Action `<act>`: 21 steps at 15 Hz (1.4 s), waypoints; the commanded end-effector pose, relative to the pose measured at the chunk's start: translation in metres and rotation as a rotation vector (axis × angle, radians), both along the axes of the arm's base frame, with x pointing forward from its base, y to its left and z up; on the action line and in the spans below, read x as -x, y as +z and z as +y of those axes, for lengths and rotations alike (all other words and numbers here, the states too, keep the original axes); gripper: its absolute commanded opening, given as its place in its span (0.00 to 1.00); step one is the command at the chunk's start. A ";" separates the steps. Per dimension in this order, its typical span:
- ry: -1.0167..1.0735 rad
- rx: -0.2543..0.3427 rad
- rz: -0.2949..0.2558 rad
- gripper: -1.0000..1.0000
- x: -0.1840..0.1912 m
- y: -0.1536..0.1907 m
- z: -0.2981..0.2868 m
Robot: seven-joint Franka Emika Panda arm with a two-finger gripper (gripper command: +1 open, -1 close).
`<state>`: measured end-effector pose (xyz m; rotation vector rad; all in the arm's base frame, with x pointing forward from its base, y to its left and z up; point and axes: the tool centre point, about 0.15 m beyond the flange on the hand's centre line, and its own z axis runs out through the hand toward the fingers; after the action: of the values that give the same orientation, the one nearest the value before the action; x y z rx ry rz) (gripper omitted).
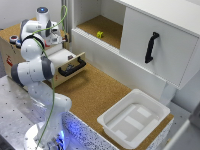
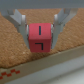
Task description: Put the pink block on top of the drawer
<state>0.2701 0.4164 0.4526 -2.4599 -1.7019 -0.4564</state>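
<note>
In the wrist view the pink block sits between my gripper's two fingers, which press on its two sides. It is low over, or resting on, the cork top of the drawer; I cannot tell which. The unit's front edge runs just beyond the block. In the exterior view my gripper hangs over the cork top of the light-wood drawer at the exterior view's left. The pull-out front with the black bar handle is open. The block is partly hidden there by the hand.
A small yellow-green block lies on the cork shelf inside the big white cabinet, whose door has a black handle. A white plastic bin stands at the exterior view's lower right on the cork table.
</note>
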 end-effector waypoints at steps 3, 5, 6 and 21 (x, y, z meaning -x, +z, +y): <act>0.226 0.254 0.022 0.00 -0.025 -0.008 0.081; 0.231 0.286 0.007 0.00 -0.038 -0.018 0.087; 0.219 0.296 0.008 0.00 -0.045 -0.022 0.088; -0.094 0.052 0.182 1.00 -0.044 0.048 -0.023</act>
<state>0.3120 0.4391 0.4775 -2.5363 -1.7934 -0.2636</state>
